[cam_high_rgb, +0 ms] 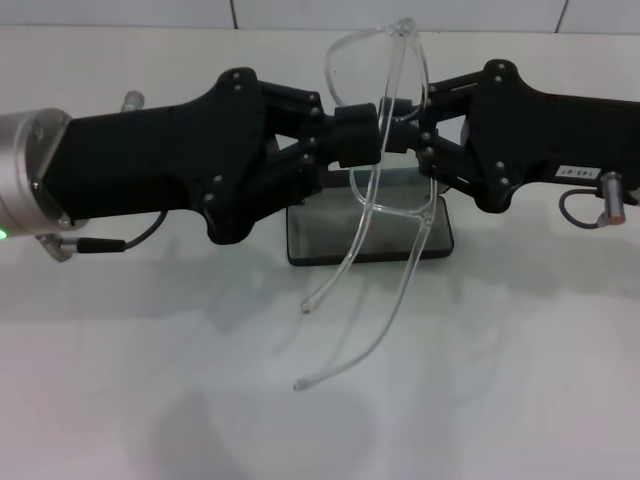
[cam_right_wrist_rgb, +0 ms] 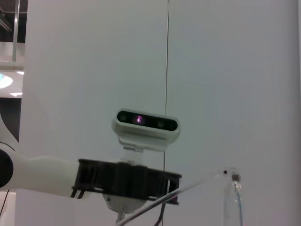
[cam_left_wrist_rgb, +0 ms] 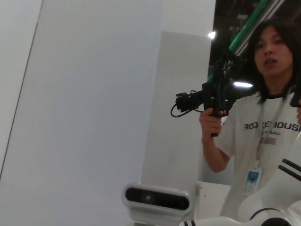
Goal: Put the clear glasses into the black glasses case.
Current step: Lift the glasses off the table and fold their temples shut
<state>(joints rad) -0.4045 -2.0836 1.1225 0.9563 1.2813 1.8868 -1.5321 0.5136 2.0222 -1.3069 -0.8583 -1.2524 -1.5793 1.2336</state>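
Meeting over the middle of the white table [cam_high_rgb: 520,380], two black end effectors hold one pair of clear glasses [cam_high_rgb: 385,150] between them, lifted above the one black glasses case [cam_high_rgb: 368,235].

The left end effector [cam_high_rgb: 368,135] reaches in level from the left, its arm stretched almost straight across the head view, and its fingertips are clenched on the frame near the bridge. The right end effector [cam_high_rgb: 418,135] comes in level from the right, facing the left one, and pinches the same frame at its other side. The glasses hang roughly upright, lenses up near the far edge of the table, and both thin clear arms trail down and toward the robot, their tips floating free over the table in front of the case.

The case lies open on the table directly under the two end effectors, partly hidden by them, its grey inside showing.

In the right wrist view one clear hinge and arm of the glasses show against the white wall.
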